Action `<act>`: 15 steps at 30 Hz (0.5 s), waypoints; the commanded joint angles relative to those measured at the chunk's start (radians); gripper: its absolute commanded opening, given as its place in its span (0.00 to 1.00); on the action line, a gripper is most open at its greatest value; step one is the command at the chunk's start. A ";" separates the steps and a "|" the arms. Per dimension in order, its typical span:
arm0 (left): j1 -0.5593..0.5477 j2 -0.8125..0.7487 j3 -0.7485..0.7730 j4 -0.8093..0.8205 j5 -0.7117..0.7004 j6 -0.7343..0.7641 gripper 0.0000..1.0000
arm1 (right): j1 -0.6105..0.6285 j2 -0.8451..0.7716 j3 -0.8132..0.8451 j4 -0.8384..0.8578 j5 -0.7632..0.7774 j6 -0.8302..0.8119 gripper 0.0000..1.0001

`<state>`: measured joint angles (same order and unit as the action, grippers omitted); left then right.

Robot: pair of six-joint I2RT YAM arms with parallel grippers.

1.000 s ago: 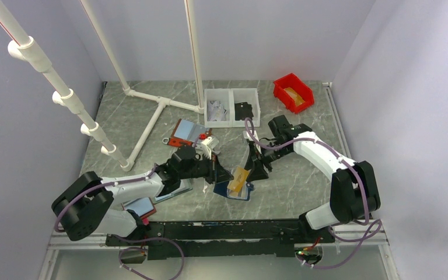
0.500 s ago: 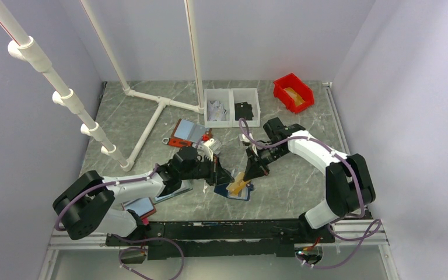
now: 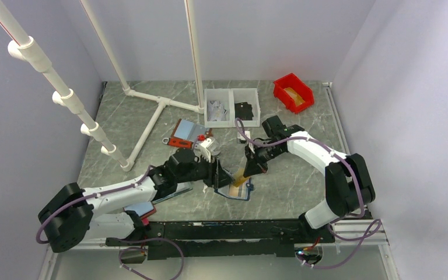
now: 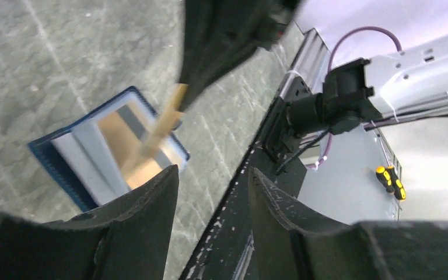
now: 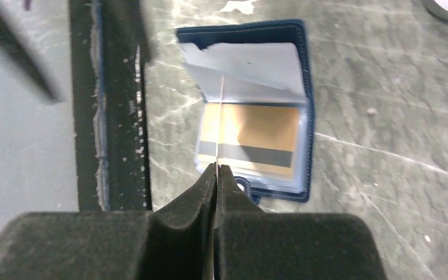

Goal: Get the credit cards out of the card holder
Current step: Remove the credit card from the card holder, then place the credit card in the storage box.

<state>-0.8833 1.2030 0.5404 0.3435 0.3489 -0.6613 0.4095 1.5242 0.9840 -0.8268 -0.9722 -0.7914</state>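
The navy card holder (image 3: 233,192) lies open on the table near the front edge, its pale blue pockets up (image 5: 251,70). My right gripper (image 3: 248,170) is shut on a tan credit card (image 3: 240,177). That card is edge-on between the fingertips (image 5: 217,168) and tilts down to the holder (image 4: 160,125). A tan face with a grey stripe (image 5: 251,140) shows in the holder's clear pocket. My left gripper (image 3: 220,175) hovers open just left of the holder, nothing between its fingers (image 4: 213,172). I see no black card in the holder.
A red-edged holder (image 3: 185,133) lies behind the left arm, and another lies under its forearm (image 3: 141,207). At the back are a white two-part bin (image 3: 232,107), a red bin (image 3: 293,92) and white pipes (image 3: 151,116). The black front rail (image 3: 221,230) runs close by.
My right gripper came down and shut on the tan card, now raising it toward itself. My left gripper let go of the tan card and opened.
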 commanded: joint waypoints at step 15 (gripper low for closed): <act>-0.162 0.294 0.216 -0.244 -0.314 0.056 0.50 | -0.033 -0.030 -0.038 0.285 0.177 0.272 0.00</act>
<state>-1.0458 1.4509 0.6945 0.1989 0.1783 -0.5915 0.4011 1.5238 0.9367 -0.5636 -0.8082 -0.5251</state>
